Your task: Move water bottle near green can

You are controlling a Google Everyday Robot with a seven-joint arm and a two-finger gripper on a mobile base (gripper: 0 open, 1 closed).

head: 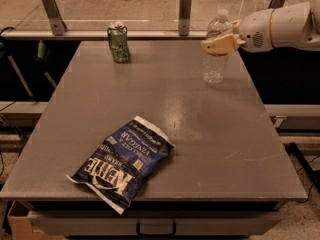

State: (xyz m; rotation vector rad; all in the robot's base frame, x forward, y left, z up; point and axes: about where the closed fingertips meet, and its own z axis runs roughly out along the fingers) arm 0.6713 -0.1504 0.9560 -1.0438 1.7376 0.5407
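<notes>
Starting left: green can stands upright near the far edge of the grey table, top slightly dented. Chip bag, dark blue, lies flat well nearer the camera than the can, slightly to its right, well apart from it. Water bottle is upright, well to the right of the can, somewhat nearer the camera, with bare tabletop between them. Gripper is at the bottle's upper half, right of the can, its tan part crossing the bottle's front just below the shoulder. Cannot tell whether it is clamped on the bottle or only set around it. Task judged barely begun: bottle not yet near the can. Risks: the gripper is high on a tall, thin, ribbed bottle, so a loose grip could let it slip or tip when moved left, and a hard squeeze could buckle it. Overshooting leftward could knock the light can over.
</notes>
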